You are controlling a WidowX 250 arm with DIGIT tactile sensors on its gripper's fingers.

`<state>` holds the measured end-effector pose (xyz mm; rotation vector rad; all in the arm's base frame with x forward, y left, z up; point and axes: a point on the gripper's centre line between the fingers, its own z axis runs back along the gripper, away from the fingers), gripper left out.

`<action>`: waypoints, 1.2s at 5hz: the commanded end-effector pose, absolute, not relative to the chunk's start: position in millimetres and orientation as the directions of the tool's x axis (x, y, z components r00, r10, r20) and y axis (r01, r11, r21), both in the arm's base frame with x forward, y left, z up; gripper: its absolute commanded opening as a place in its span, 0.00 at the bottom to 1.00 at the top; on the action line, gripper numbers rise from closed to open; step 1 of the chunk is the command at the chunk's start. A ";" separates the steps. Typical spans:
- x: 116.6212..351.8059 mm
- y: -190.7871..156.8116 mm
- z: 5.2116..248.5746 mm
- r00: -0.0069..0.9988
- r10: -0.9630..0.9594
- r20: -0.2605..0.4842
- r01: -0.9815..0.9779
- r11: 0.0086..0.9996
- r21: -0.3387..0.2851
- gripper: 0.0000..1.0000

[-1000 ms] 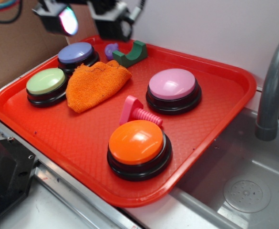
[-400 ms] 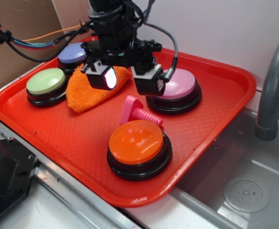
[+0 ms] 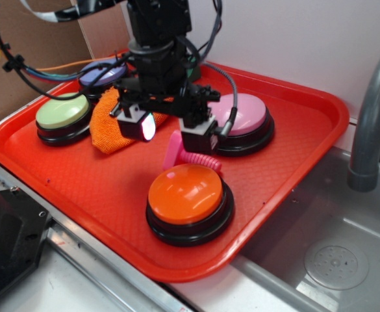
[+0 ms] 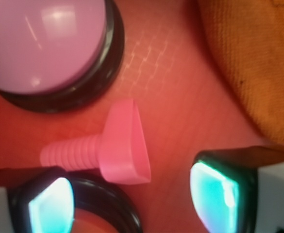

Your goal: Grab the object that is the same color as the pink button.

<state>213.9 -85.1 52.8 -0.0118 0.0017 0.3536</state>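
The hot-pink toy bolt (image 3: 180, 153) lies on the red tray (image 3: 293, 162) between the pink button (image 3: 245, 117) and the orange button (image 3: 186, 194). In the wrist view the bolt (image 4: 117, 145) lies with its flat head to the right and its ribbed shaft to the left, below the pink button (image 4: 40, 43). My gripper (image 3: 170, 130) hovers just above the bolt, open and empty, one finger on each side of it. In the wrist view my gripper (image 4: 132, 199) shows glowing pads (image 4: 214, 196) at the bottom corners.
An orange cloth (image 3: 108, 120) lies left of the gripper in the exterior view, and at the right in the wrist view (image 4: 248, 58). A green button (image 3: 61, 114) and a purple button (image 3: 99, 73) stand at the tray's left. A sink with a grey faucet (image 3: 371, 117) is at the right.
My gripper came mostly straight down, and now hangs low over the bolt. The bolt and buttons have not moved.
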 end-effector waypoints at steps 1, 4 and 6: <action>221.2 -87.8 49.4 0.935 0.352 0.031 -0.351 0.936 -0.027 1.00; 227.3 -91.5 48.1 0.937 0.345 0.052 -0.342 0.938 -0.060 0.00; 224.6 -87.2 52.5 0.931 0.362 0.049 -0.360 0.932 -0.053 0.00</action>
